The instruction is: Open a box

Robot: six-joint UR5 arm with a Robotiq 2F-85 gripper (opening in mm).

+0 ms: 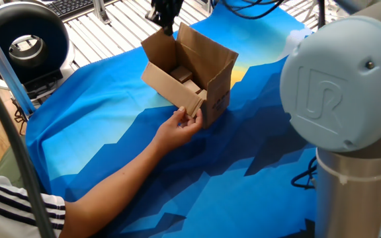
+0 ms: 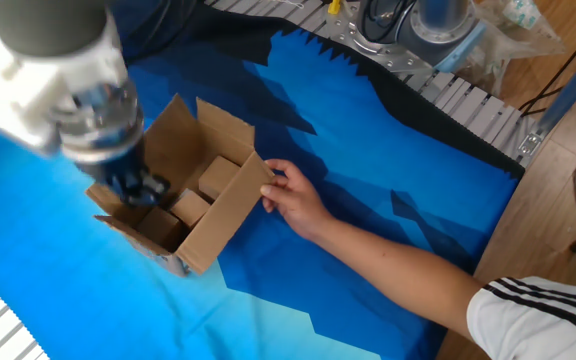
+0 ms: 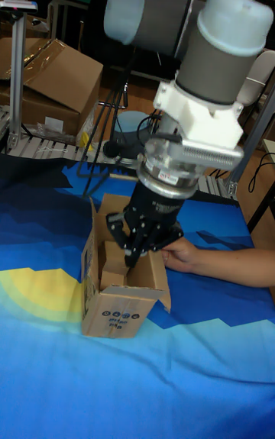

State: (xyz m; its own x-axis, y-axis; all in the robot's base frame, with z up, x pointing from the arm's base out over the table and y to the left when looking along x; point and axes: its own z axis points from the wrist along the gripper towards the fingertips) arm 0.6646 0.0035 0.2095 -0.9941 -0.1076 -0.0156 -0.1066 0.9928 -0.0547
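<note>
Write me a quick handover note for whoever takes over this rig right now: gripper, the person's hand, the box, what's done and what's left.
Gripper: over the box's open top at one flap; it is shut.
Person's hand: steadying the box at its top rim.
Box: upright on the blue cloth, flaps raised or folded outward, smaller cartons visible inside.
Done: the top is open.
Left: probably clear the arm and check that every flap stays out.
</note>
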